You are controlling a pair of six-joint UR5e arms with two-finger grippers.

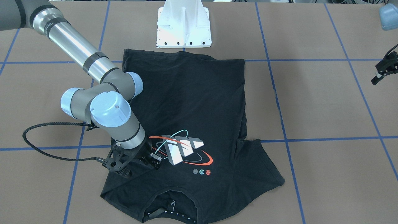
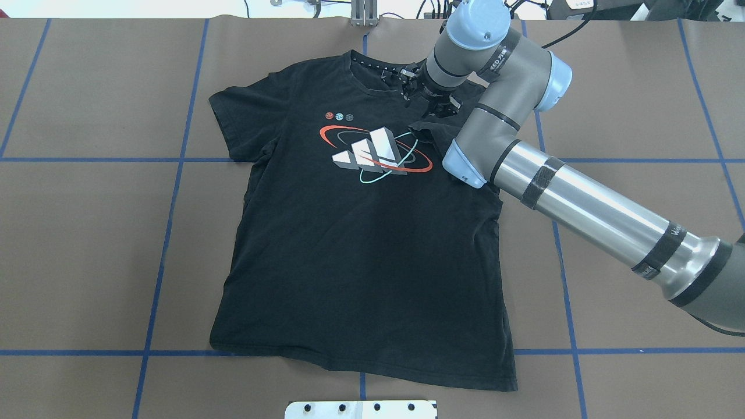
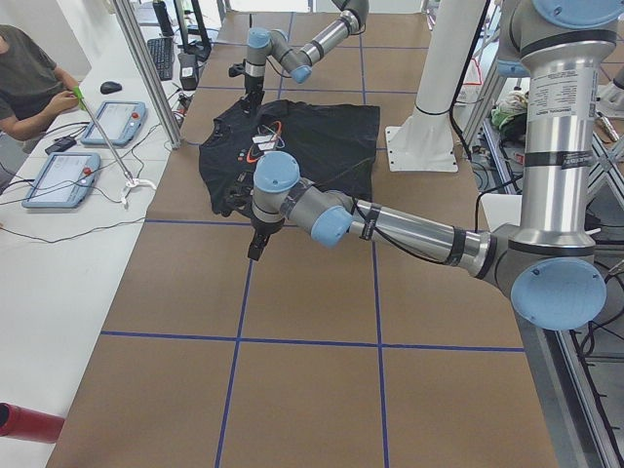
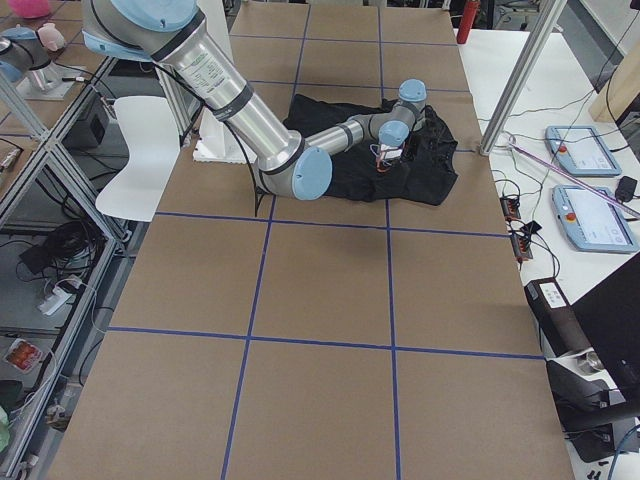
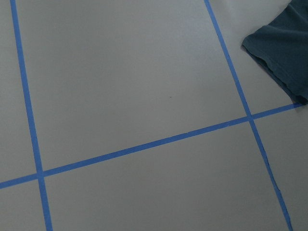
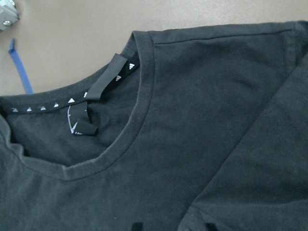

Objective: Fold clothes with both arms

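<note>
The black T-shirt (image 2: 361,244) lies flat, print up, in the middle of the brown table (image 2: 87,233), its collar (image 6: 144,86) at the far side from the robot. The right gripper (image 2: 432,105) hangs low over the shirt's right shoulder, just beside the collar, where the right sleeve (image 2: 428,128) is turned in over the chest. Its fingertips (image 6: 138,225) appear apart. The left gripper (image 1: 381,73) hovers over bare table, well left of the shirt; I cannot tell how its fingers stand.
</note>
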